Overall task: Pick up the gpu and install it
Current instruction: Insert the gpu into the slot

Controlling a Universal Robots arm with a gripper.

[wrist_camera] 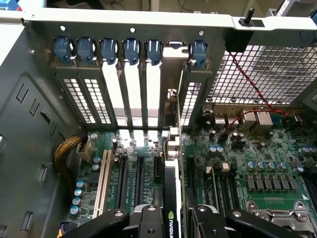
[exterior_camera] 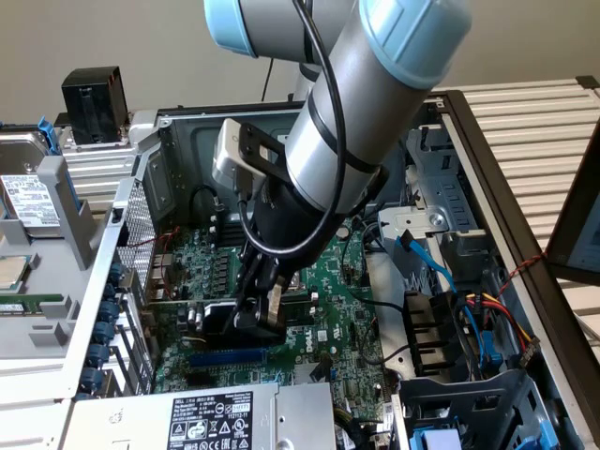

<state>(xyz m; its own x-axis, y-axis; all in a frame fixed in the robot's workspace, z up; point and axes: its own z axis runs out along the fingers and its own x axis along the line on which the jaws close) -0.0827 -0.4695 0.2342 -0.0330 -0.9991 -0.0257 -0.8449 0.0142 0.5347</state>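
Down inside the open computer case (exterior_camera: 197, 141), the gpu (exterior_camera: 220, 323) stands on its long edge over the motherboard (exterior_camera: 323, 281), with its black cooler block on the face toward the power supply (exterior_camera: 202, 417). Your gripper (exterior_camera: 262, 305) is clamped on it from above, one finger on each face.

Look through the wrist view and you see the gpu (wrist_camera: 172, 188) edge-on. It runs straight away from the gripper (wrist_camera: 176, 218) toward the case's rear wall, and a green logo on its black edge sits right between the fingers (wrist_camera: 148, 220). The card's metal bracket end meets the row of slot openings (wrist_camera: 124, 99) in that wall. It has bare gaps on one side and a perforated cover (wrist_camera: 190, 99) on the other, under the line of blue clips (wrist_camera: 106, 49). You can't tell from either view whether the card's lower edge is down in a slot.

Right beside the card, black expansion slots (wrist_camera: 138, 181) lie parallel to it, with a white slot (wrist_camera: 103, 183) further off. From the exterior view, a blue slot (exterior_camera: 230, 357) lies just beside the card on the power supply's side.

Further out, a red wire (wrist_camera: 250, 84) crosses the perforated grille (wrist_camera: 267, 69). Blue cables (exterior_camera: 441, 272) hang at the exterior view's right. A hard drive (exterior_camera: 26, 202) rests outside the case at the exterior view's left.
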